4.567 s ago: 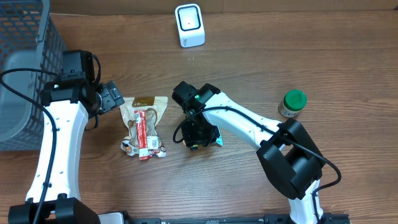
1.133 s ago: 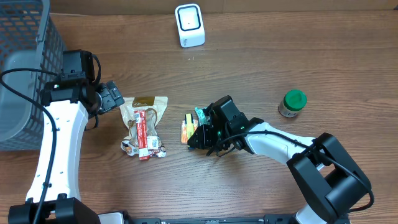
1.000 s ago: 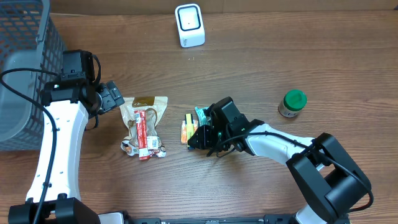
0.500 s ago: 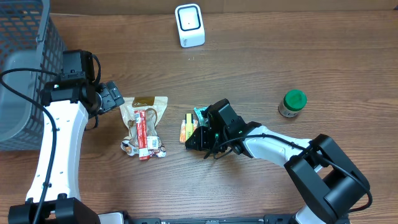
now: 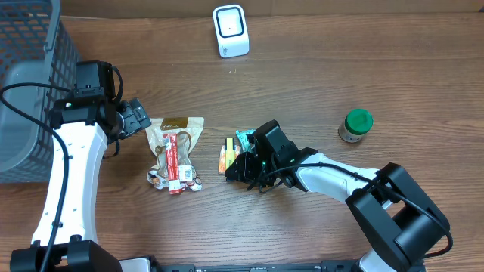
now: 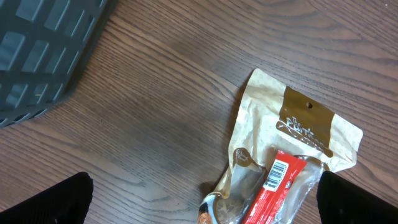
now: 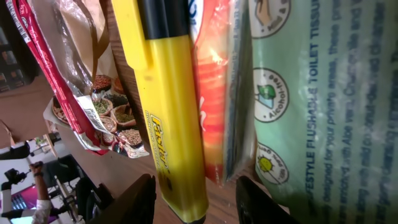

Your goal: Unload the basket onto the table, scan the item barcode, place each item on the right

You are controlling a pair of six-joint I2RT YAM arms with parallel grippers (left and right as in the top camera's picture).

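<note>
A white barcode scanner (image 5: 230,30) stands at the table's far edge. A yellow highlighter (image 7: 165,106), an orange packet (image 7: 214,93) and a green tissue pack (image 7: 311,93) lie side by side at mid-table (image 5: 227,155). My right gripper (image 7: 199,202) lies low at their near end, open, its fingers standing either side of the highlighter and the orange packet, with bare wood showing beside one finger. My left gripper (image 5: 140,117) hovers wide open and empty at the top of a tan snack bag (image 6: 292,143), whose red wrapper shows a barcode (image 6: 278,174).
A grey mesh basket (image 5: 30,83) fills the far left corner. A green-lidded jar (image 5: 355,125) stands to the right. The snack bag (image 5: 175,155) lies just left of the small items.
My right gripper has barely moved and its jaws have narrowed slightly. The left arm has not moved.
</note>
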